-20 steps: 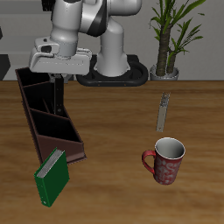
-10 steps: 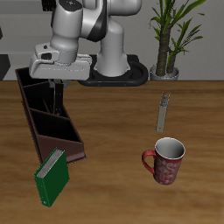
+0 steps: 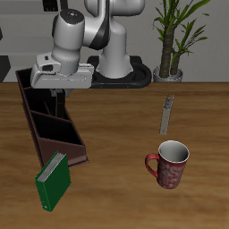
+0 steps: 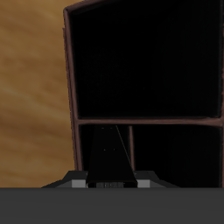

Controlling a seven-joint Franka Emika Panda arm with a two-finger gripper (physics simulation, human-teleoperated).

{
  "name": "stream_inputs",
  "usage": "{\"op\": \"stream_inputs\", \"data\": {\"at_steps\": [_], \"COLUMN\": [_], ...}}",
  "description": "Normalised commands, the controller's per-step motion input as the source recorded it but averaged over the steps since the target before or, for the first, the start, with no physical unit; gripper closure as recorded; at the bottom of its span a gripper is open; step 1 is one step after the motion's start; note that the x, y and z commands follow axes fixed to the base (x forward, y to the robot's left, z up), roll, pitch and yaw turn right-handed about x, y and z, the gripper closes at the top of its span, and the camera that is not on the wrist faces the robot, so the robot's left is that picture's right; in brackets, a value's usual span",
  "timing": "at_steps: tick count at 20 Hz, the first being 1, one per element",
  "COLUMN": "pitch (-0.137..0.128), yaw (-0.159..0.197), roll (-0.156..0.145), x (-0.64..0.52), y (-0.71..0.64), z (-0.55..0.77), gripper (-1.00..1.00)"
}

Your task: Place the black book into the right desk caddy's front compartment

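The right desk caddy (image 3: 38, 134) is a long maroon-brown box running from the table's back toward the front edge. My gripper (image 3: 61, 93) hangs over its middle part, shut on the black book (image 3: 61, 107), which hangs edge-on, thin and dark, with its lower end down between the caddy's walls. In the wrist view the black book (image 4: 109, 150) sticks out from my gripper (image 4: 109, 180) above a dark compartment, next to a slanted divider (image 4: 144, 122) of the caddy (image 4: 72, 79). I cannot tell whether the book touches the caddy's floor.
A green book (image 3: 52, 182) leans at the caddy's end nearest the table's front edge. A red mug (image 3: 168, 165) stands farther across the table, with a narrow grey object (image 3: 166, 114) behind it. A potted plant (image 3: 170, 40) stands beside the robot's base.
My gripper has come down a little with the black book over the caddy. The green book, the mug and the grey object have not moved.
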Motion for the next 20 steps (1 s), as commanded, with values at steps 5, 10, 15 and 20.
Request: {"op": "stream_inputs", "data": {"at_steps": [5, 10, 15, 20], "pitch": [0.013, 0.031, -0.005, -0.017], "yaw": [-0.036, -0.016, 0.0, -0.004], "roll": [-0.066, 0.01, 0.013, 0.017], "x": [0.03, 0.04, 0.02, 0.02], "y": [-0.11, 0.03, 0.06, 0.08], "z": [-0.06, -0.02, 0.08, 0.14], "gripper": [-1.0, -1.0, -1.0, -1.0]}}
